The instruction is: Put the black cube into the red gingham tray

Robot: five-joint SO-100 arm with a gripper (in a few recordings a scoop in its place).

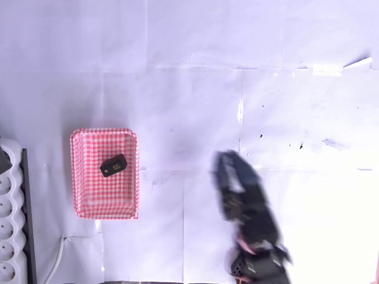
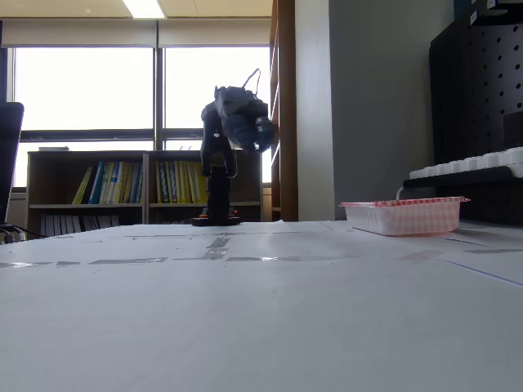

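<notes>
Hovering clear of everything, the gripper is motion-blurred in the overhead view, so can't tell if the fingers are apart or together; nothing visible between them, touching nothing. In the fixed view the gripper hangs high above the table, arm folded. One black cube lies inside the red gingham tray, tilted relative to the tray edges, upper-middle of the tray floor. One tray, well to the left of the gripper in the overhead view, right side in the fixed view. One white power strip at the left edge, just beside the tray
</notes>
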